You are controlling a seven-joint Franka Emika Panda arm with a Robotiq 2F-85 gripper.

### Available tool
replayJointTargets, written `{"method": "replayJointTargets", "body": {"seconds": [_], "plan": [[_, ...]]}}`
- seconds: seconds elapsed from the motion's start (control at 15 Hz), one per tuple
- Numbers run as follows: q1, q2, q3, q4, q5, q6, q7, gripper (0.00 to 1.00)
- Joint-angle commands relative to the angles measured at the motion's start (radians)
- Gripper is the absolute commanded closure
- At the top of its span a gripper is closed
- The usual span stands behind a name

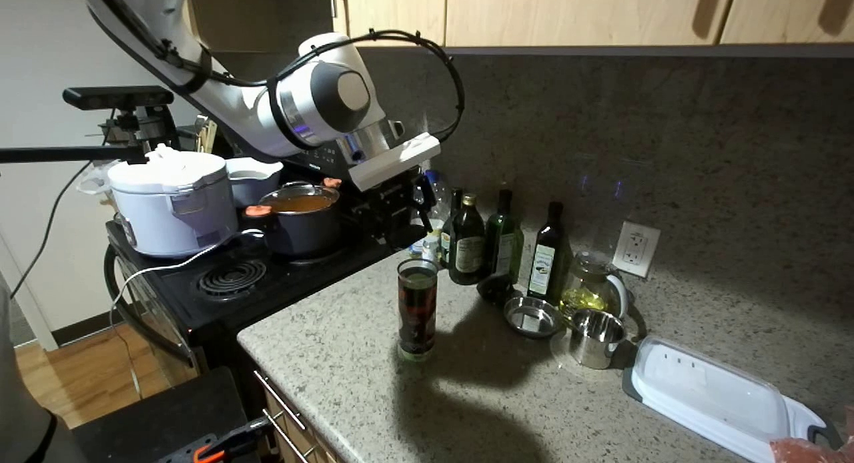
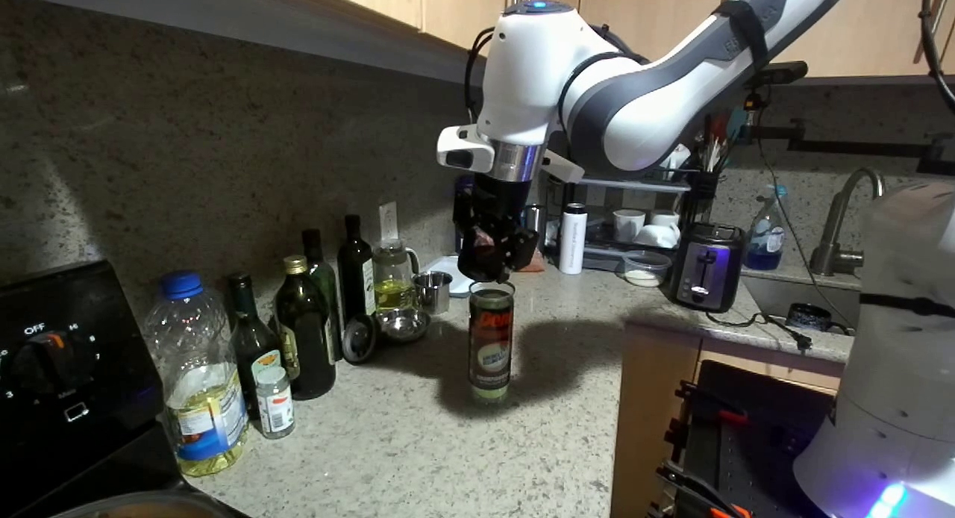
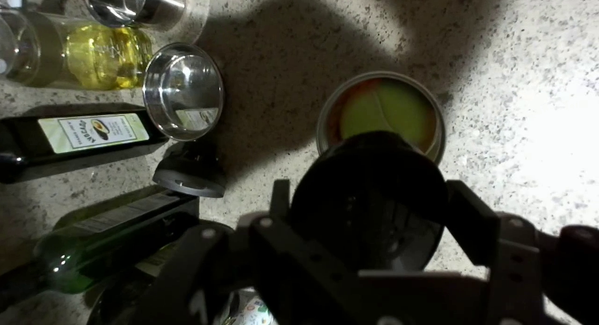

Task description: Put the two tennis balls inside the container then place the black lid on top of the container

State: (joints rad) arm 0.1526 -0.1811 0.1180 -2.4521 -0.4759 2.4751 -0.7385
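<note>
1. Pinching the black lid [image 3: 367,198] by opposite edges in the wrist view, between fingers [image 3: 471,222] of the gripper [image 3: 374,208] set well apart. Overlapping, from this angle, part of the mouth of the container [image 3: 380,75], and leaving the top of a tennis ball [image 3: 390,109] in sight inside. Working, most likely, on the last step, namely capping the container. Calling next for centring over the rim, levelling, then pressing down gently before letting go; risking a crooked fit otherwise.

2. Showing, in an exterior view, the container upright on the counter [image 1: 333,356] and the lid above its rim, apparently a little off toward the stove [image 1: 232,277]. Revealing a gap between lid and rim, hard to judge from the wrist view. Also taking in the rice cooker [image 1: 177,213] and the pot [image 1: 303,229], both outside the wrist view.

3. Showing, in an exterior view, the printed face of the label [image 2: 491,342] and, below it, probably the second tennis ball [image 2: 489,390], a yellow-green patch at the foot of the container, hidden from the wrist view. Leaving the stretch behind the label unseen. Making lid and gripper hard to tell apart, dark on dark. Also taking in the toaster [image 2: 706,268] and the tap [image 2: 832,227].
</note>
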Motion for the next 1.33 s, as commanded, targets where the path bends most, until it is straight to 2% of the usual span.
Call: {"method": "replayJointTargets", "body": {"seconds": [0.0,1.27], "plan": [[-0.004,-0.056,-0.015,-0.059,0.028,0.02,0.011,0.19],[-0.006,-0.027,-0.063,-0.081,0.098,0.068,-0.014,0.14]]}}
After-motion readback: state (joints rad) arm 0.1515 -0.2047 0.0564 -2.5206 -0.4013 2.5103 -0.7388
